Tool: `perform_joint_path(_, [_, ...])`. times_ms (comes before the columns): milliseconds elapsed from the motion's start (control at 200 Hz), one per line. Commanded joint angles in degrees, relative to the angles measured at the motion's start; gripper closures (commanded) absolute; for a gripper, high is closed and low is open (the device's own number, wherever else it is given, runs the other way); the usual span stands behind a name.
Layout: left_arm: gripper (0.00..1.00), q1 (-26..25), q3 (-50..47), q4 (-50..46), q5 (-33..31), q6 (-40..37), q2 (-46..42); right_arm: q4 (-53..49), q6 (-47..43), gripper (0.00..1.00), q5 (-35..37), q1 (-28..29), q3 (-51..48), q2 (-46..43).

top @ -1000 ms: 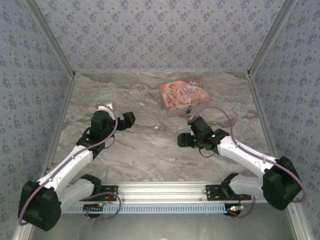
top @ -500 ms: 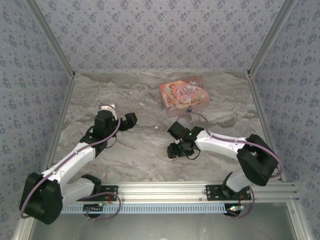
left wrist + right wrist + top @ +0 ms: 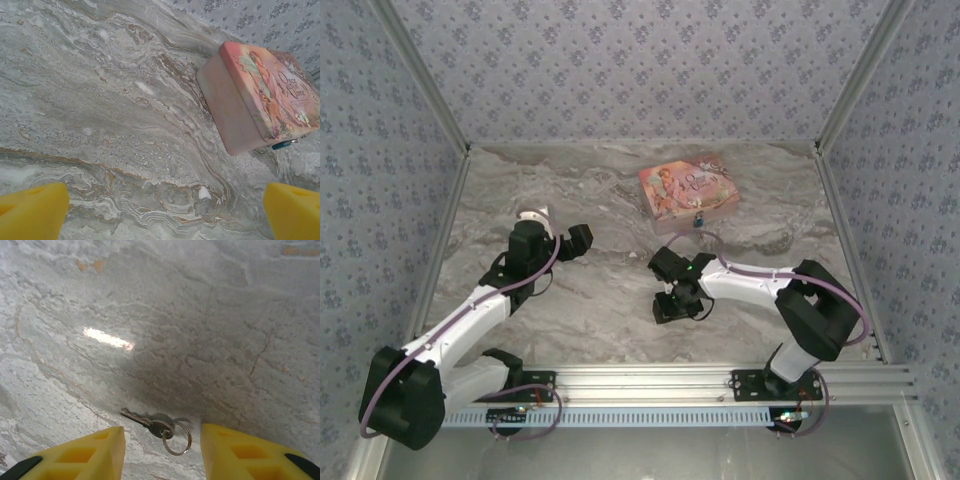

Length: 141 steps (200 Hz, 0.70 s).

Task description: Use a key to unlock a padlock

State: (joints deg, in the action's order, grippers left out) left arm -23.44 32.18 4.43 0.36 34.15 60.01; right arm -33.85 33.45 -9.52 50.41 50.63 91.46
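Key is straddled, not yet pinched, by the half-spread right gripper on the counter; its head should be centred before closing, with left gripper spread empty and padlock at the pink box's 6 o'clock face.

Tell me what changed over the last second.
The right claw swung left and back from the box; it is now over the key, jaws open, nothing held. The left claw barely shifted; box and padlock stayed put.
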Motion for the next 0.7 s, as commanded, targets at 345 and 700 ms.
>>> perform_joint_path(345, [0.01,-0.4,0.8,-1.2,-1.4,0.5,-1.3,-0.9,-0.5,0.69,-0.2,0.9,1.7,4.7])
perform_joint_path(700, [0.01,-0.3,0.8,-2.1,-2.3,-0.1,-2.0,-0.9,0.0,0.98,1.5,1.2,0.6,2.2])
